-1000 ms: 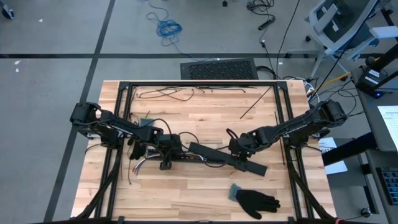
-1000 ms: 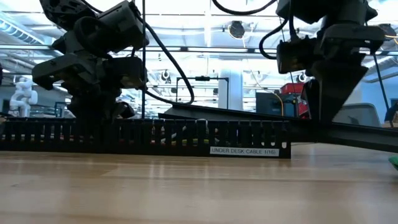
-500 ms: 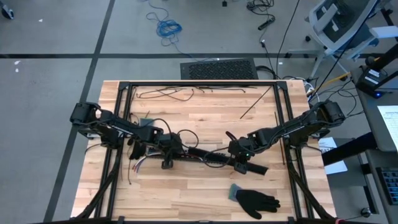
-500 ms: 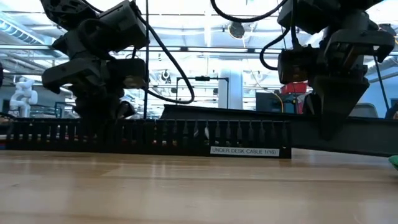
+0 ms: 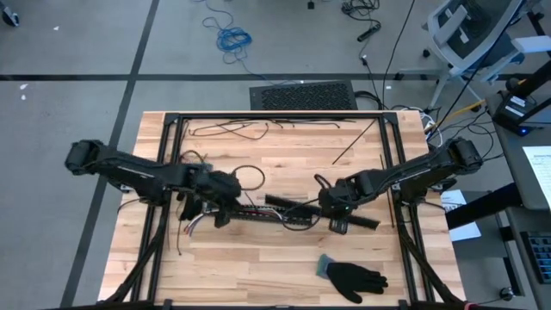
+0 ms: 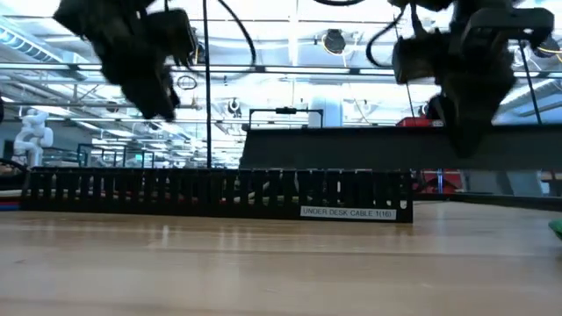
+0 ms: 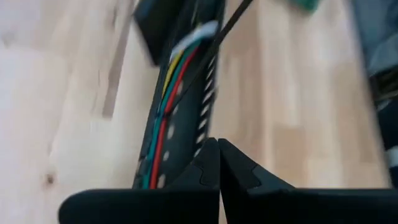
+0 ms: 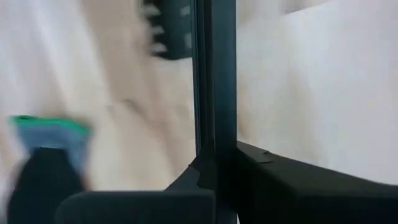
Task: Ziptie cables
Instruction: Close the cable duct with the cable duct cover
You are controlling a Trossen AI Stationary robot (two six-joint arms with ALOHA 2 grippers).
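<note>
Right gripper [image 5: 338,213]: closed on a long flat black lid strip [image 5: 325,211], held level above the table [image 5: 284,263] over the right end of the tray. Left gripper [image 5: 217,207]: fingers pressed together, holding nothing visible, raised over the tray's left end. Black slotted cable tray [image 6: 219,193], labelled "UNDER DESK CABLE", lies across the table's middle; contents: the cables [image 7: 163,115], red, green, yellow and white strands running lengthwise inside, ends spilling out at the left. Black glove [image 5: 351,276] with teal cuff lies nearer the front edge, apart. Changes from a second ago: right gripper has closed and lifted the lid strip, previously slanted on the tray; left gripper has risen off the tray.
</note>
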